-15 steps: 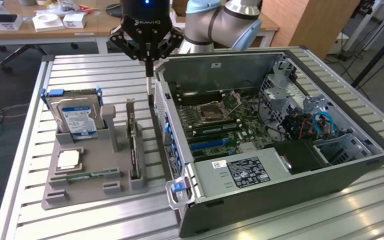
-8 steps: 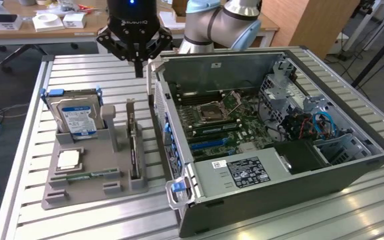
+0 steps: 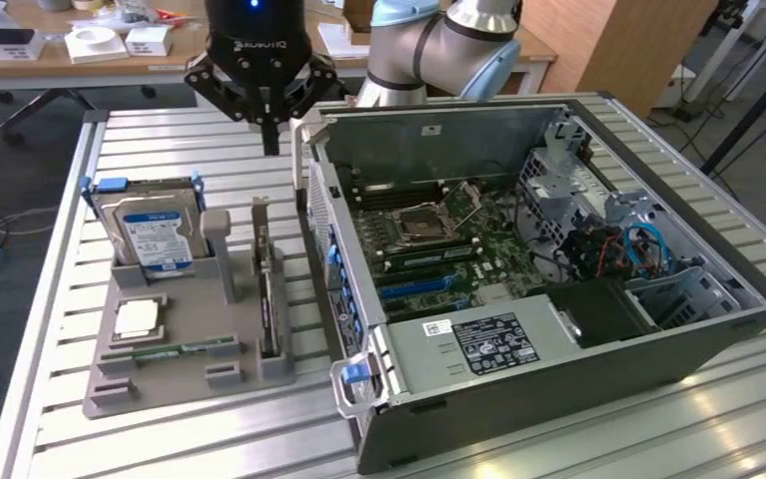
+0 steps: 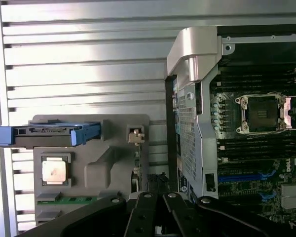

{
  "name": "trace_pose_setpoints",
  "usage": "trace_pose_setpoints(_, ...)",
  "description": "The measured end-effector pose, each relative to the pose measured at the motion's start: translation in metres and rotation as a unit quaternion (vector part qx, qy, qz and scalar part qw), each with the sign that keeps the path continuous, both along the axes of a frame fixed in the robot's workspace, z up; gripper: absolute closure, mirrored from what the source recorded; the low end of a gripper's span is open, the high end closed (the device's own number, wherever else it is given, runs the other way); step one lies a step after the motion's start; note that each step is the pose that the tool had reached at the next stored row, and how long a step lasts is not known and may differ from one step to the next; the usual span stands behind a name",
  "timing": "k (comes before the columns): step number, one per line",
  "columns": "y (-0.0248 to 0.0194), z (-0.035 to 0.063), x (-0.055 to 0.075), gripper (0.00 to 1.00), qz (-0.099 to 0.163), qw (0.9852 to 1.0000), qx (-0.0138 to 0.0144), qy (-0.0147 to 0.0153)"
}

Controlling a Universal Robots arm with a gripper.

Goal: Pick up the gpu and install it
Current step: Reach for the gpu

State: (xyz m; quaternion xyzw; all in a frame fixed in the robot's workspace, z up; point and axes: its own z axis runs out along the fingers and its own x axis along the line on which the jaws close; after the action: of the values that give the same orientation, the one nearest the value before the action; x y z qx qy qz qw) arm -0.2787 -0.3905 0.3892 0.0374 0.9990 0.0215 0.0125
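The hand (image 3: 271, 138) hangs pinched shut and empty above the bench (image 3: 157, 150), beside the case (image 3: 582, 389). The gpu (image 3: 267, 289) stands on edge in the grey tray (image 3: 177, 319), untouched. A clean pick, I'd say, needs jaws square across its thin top edge, descending straight.
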Motion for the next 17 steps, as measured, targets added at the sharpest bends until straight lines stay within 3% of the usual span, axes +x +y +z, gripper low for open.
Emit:
trace_pose_setpoints(6, -0.0056, 0.0000, -0.004, 0.90, 0.000, 1.0000, 0.0000, 0.0000)
trace_pose_setpoints(17, -0.0244, 0.0000, -0.012, 0.90, 0.000, 1.0000, 0.0000, 0.0001)
